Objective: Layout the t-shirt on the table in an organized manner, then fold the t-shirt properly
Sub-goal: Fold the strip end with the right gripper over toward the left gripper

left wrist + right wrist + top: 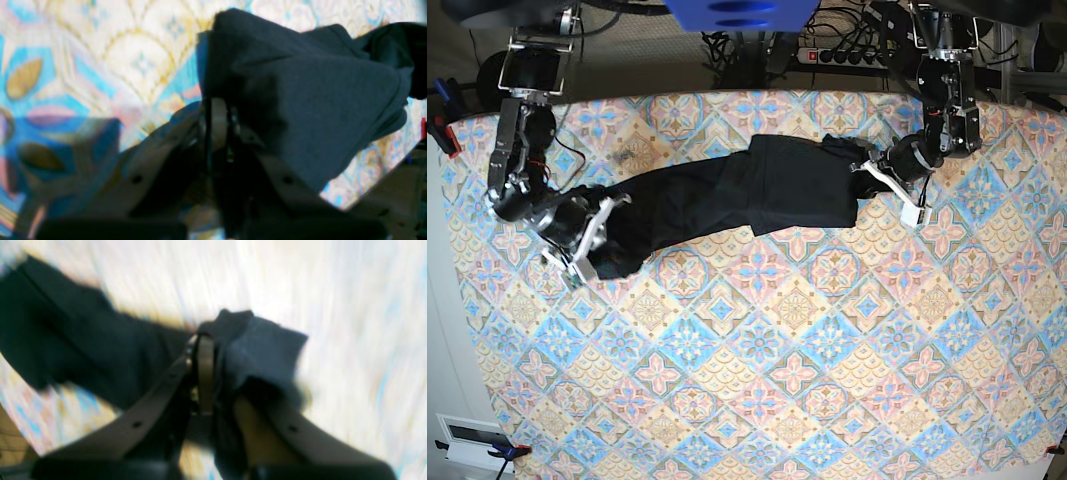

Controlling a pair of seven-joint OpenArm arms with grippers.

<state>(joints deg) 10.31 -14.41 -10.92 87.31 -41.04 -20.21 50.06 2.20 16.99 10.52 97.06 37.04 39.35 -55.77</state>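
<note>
While both arms are spread wide, the state of play is logged as follows:

T-shirt: black t-shirt [757, 192] is seen stretched in a long band across the far half of the surface [787, 380], running from lower on the base view's left up to the right; middle part lies fairly flat, both ends are bunched.

Left end effector [897, 188]: seen on the base view's right, clamped on the t-shirt's end there. In the left wrist view the jaws are pressed together w/ dark fabric [300, 100] pinched at the tips and draped over one side; pic is blurred.

Right end effector [592, 243]: seen on the base view's left, clamped on the other bunched end. In the right wrist view fabric [253, 350] is gripped between the closed jaws, w/ a long dark strip trailing off to the left; heavy blur, so fine detail can't be told.

Surface: diamond floral cloth in blue, pink & cream is shown; the near half is bare of garment.

Background: cables are seen beyond the far edge & a power strip at the near left corner.
</note>
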